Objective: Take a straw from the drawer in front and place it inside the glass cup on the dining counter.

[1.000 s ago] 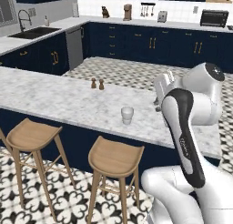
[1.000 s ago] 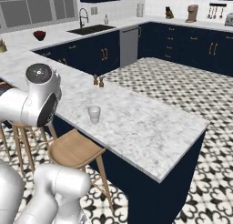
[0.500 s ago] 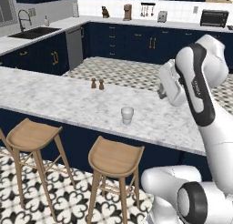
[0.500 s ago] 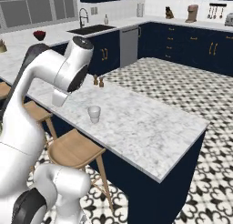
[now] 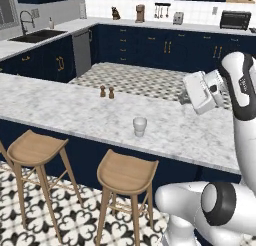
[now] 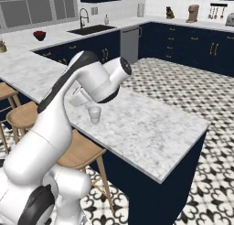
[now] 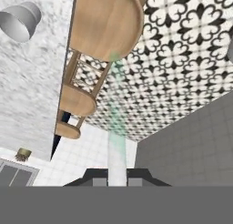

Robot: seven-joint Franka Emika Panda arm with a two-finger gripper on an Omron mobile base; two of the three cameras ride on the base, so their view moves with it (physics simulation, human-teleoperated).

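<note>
A thin, pale bluish-white straw [image 7: 117,145] juts up from between the closed end effector [image 7: 117,178] fingertips. The small, clear, round glass cup [image 5: 140,126] stands upright on the long white-grey marble table [image 5: 60,112], near its front edge.

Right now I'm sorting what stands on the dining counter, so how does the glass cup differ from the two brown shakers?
The glass cup is clear and greyish-white; the two brown shakers are opaque and dark. The cup is wider and open-topped; the shakers are slim with rounded tops. The cup stands alone near the stool-side edge; the shakers stand as a pair nearer the far edge. All stand upright on the dining counter.
</note>
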